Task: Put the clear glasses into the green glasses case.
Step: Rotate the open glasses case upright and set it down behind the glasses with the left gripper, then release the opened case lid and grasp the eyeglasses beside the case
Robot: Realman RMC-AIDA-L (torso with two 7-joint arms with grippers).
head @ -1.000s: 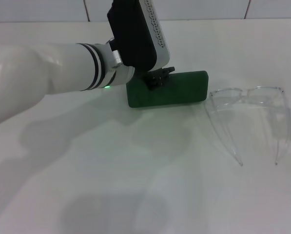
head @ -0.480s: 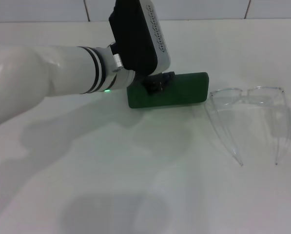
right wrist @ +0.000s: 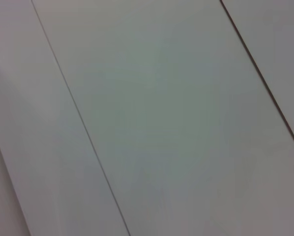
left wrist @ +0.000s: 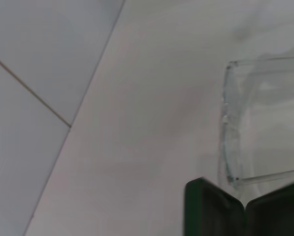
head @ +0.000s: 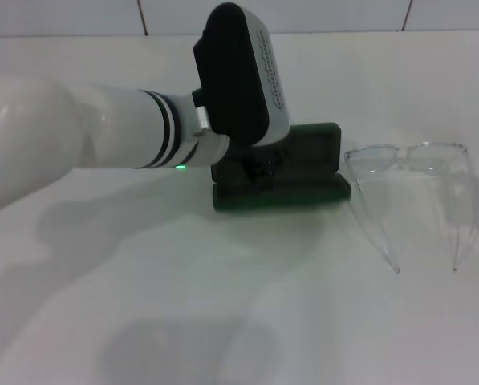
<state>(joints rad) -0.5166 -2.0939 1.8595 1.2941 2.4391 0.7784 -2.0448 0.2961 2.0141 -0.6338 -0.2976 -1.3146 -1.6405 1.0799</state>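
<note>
On white table, left end effector at partly opened green glasses case, grip unclear, clear glasses beside, no legible writing.

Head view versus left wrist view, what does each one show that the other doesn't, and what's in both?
Only the head view shows the left arm, with the left gripper at the green glasses case, whose lid is partly raised, and both long arms of the clear glasses lying beside the case on the white table. Only the left wrist view shows the tiled wall close up. Both share the case, the glasses and the table.
</note>
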